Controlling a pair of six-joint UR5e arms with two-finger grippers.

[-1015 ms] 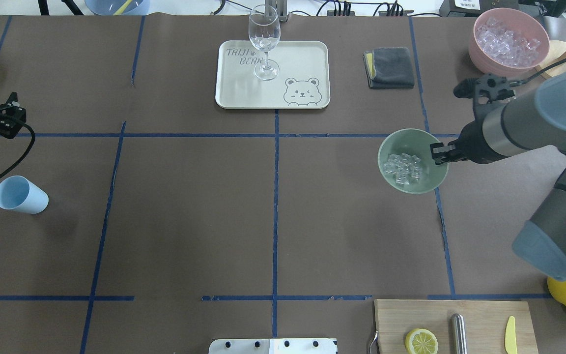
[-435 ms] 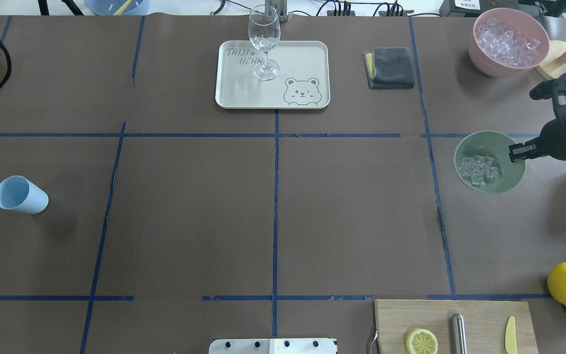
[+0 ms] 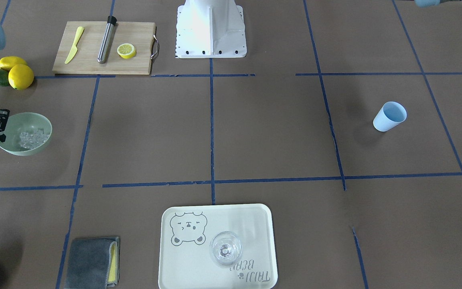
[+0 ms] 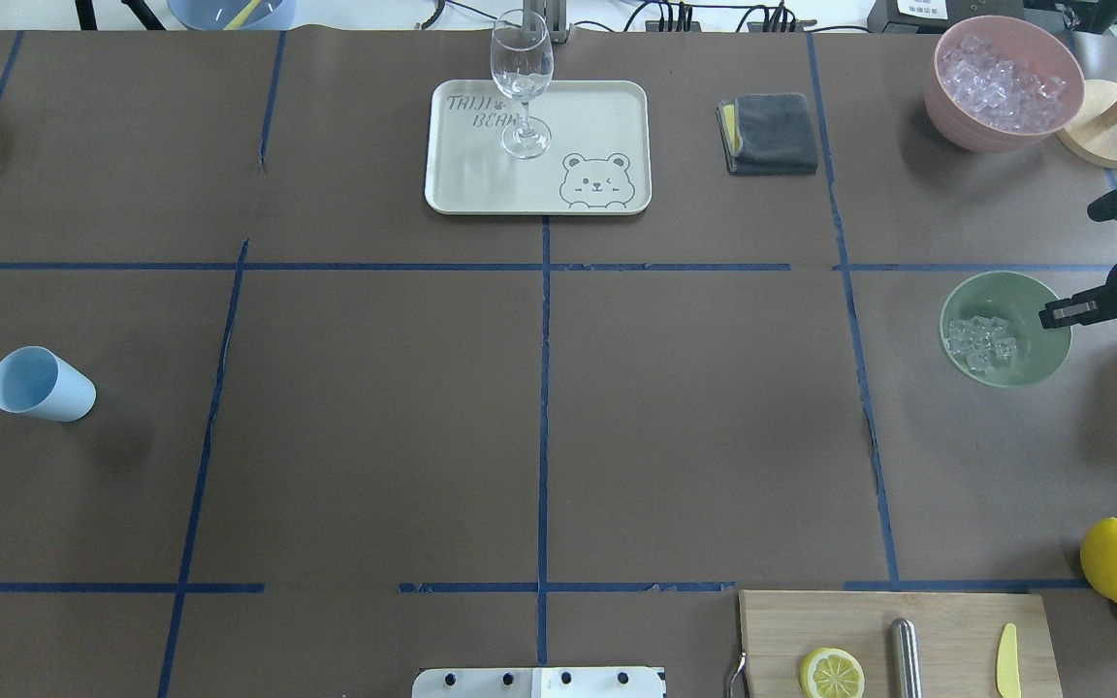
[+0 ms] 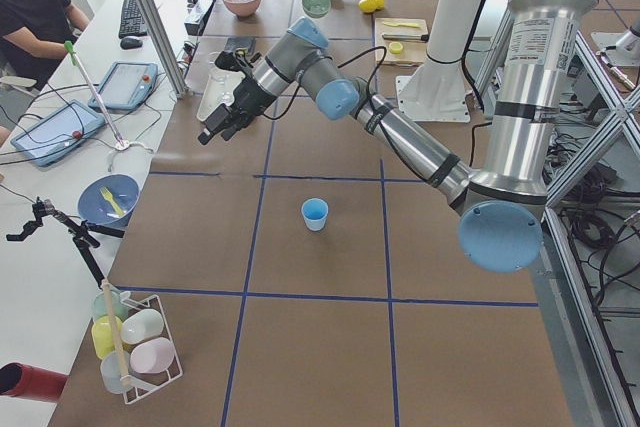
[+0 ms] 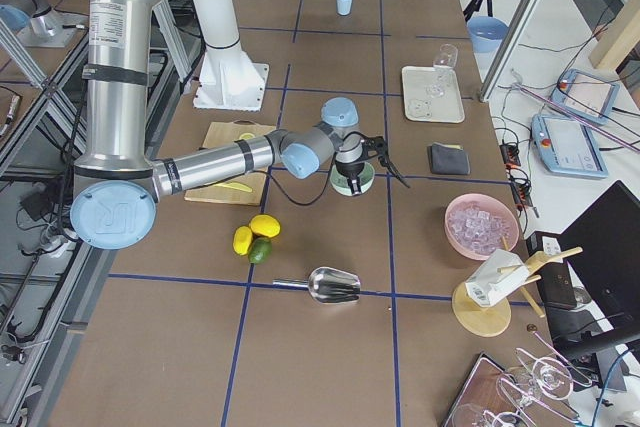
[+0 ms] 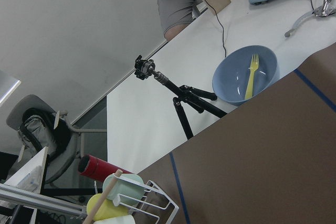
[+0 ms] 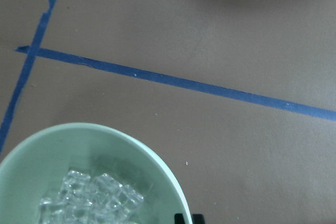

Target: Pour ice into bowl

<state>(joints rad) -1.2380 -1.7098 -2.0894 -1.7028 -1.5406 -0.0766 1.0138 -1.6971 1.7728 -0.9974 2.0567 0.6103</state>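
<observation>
Ice [image 4: 980,339]: a small heap of clear cubes already lying in the bowl [image 4: 1009,291], toward the side away from the grasp. The bowl is at the right end of the counter [image 4: 617,407], in front of the pink container [image 4: 946,107] and well apart from it. Right hand [image 4: 1051,316]: jaws narrow, closed over the bowl's rim on its outer side, one finger inside the wall and one outside. The right wrist view shows the rim and the cubes directly under the camera. Cannot tell whether the bowl's base rests on the counter or hangs just above it. Left hand [image 5: 210,135]: raised over the far-left part of the counter, nothing near it; seen only from the side camera, its jaws wide open. Light blue cup [image 4: 40,385]: alone at the left end, no cubes visible inside. Judgement: the pour itself looks complete, and the step in hand is putting the filled bowl down on the right side. Next move calls for keeping the bowl level until it sits flat, then opening the jaws and lifting clear of the rim without catching it, since a snag could tip the cubes out.
</observation>
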